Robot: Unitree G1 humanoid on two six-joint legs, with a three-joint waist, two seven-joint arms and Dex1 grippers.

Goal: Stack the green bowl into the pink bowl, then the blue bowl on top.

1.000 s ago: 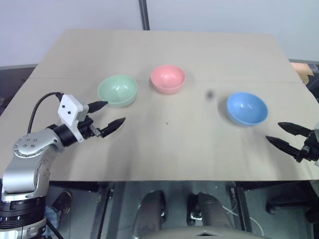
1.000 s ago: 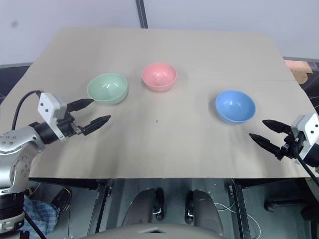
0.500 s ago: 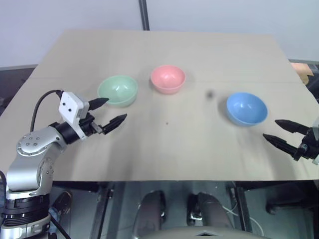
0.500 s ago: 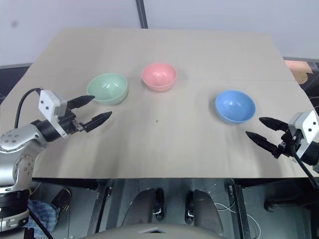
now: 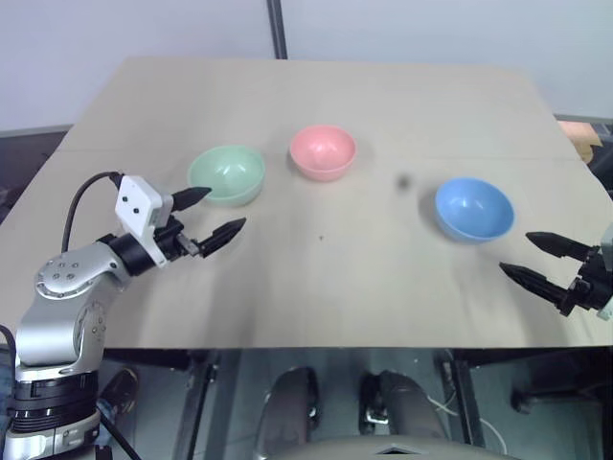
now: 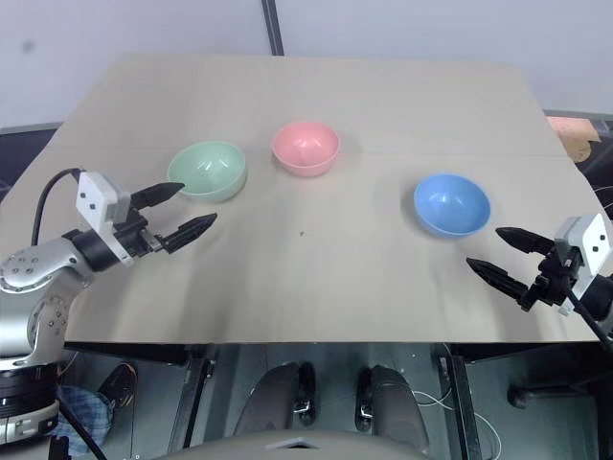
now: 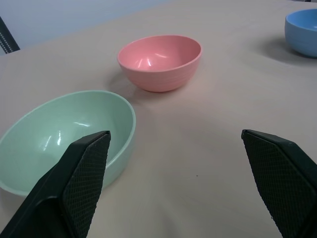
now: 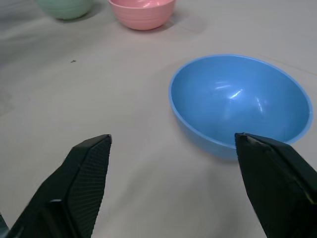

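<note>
Right pincer [image 6: 510,257] has spread wider than a second ago, empty, near the blue bowl [image 6: 452,204]. Left pincer [image 5: 213,214] spread, just beside the green bowl [image 5: 226,173]. Pink bowl [image 5: 323,151] untouched on the table [image 5: 383,105]. Stacking not begun.

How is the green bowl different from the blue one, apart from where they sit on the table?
The green bowl is pale mint; the blue bowl is sky blue. The green one stands close beside the pink bowl; the blue one stands apart, alone. The open left gripper is by the green bowl, the open right gripper by the blue. Both are upright, empty, glossy and look equal in size.
</note>
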